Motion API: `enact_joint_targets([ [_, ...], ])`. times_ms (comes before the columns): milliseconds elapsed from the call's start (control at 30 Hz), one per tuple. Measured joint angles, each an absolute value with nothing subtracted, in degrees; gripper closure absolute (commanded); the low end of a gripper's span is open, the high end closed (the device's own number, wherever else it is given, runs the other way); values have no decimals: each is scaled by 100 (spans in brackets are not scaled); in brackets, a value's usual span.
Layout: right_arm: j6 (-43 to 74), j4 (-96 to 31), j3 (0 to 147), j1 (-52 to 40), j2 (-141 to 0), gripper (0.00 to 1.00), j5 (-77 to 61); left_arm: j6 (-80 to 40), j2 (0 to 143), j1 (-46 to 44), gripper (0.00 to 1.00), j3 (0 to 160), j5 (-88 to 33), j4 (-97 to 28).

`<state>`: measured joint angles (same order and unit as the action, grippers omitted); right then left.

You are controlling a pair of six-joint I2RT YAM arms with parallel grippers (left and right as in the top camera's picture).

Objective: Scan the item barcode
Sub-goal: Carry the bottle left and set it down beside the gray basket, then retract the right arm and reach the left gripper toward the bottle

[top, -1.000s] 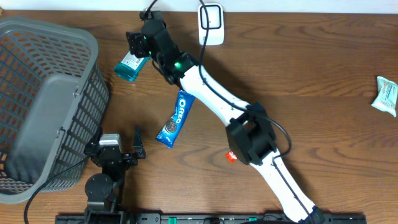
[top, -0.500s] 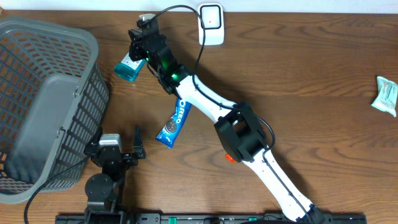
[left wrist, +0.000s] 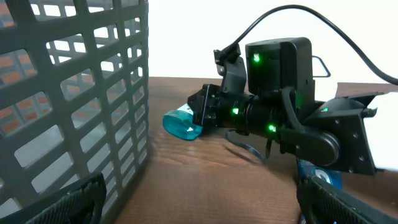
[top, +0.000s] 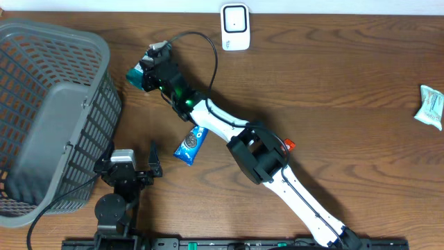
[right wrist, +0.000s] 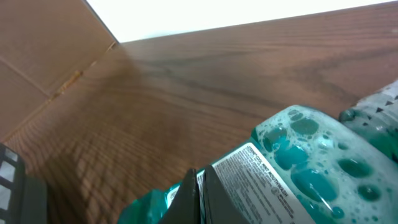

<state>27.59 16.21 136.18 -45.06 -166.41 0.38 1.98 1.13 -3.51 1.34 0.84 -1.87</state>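
Observation:
A teal mouthwash bottle (top: 133, 75) with a white printed label (right wrist: 261, 180) lies at the back left of the table, beside the basket. My right gripper (top: 148, 62) reaches over to it, and in the right wrist view its jaws (right wrist: 200, 182) are pressed together in front of the bottle, with nothing between them. The same bottle (left wrist: 182, 124) shows at the tip of the right arm in the left wrist view. A white scanner (top: 235, 26) stands at the back edge. My left gripper (top: 132, 167) rests near the front, open and with nothing in it (left wrist: 205, 208).
A grey mesh basket (top: 48, 104) fills the left side and its wall (left wrist: 93, 93) is close to my left gripper. A blue Oreo pack (top: 191, 144) lies partly under the right arm. A white and green packet (top: 431, 105) sits at the right edge.
The right gripper has shut with nothing in it. The right arm has come down to the bottle, and the bottle has stayed in about the same place. The left arm is still.

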Motion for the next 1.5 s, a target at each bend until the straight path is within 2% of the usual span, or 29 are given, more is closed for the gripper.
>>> enact_joint_targets([
  [200,2786,327,13828,-4469,-16407,99,73,198,113,-351,2,134,82,-189],
  [433,2589,-2255,13751,-4244,-15865,99,515,198,113,-351,2,134,84,-189],
  [567,2451,-3682,13701,-4141,-15395,93,847,198,113,-351,2,137,82,-193],
  [667,2460,-4486,13659,-4069,-15017,99,978,220,115,-351,2,137,82,-191],
  [767,2515,-5223,13620,-3992,-14501,99,1028,399,115,-351,2,137,84,-180],
  [1000,2526,-6143,13620,-3776,-13124,99,1100,484,115,-351,2,130,143,-106],
  [1200,2541,-6600,13622,-3594,-12267,99,1118,161,298,-351,2,145,-429,-150],
  [1333,2541,-6814,13622,-3415,-11998,99,980,-281,982,-351,2,460,-572,-489],
  [1500,2543,-7022,13620,-3188,-11917,99,578,-672,2528,-351,2,1634,-679,-1041],
])
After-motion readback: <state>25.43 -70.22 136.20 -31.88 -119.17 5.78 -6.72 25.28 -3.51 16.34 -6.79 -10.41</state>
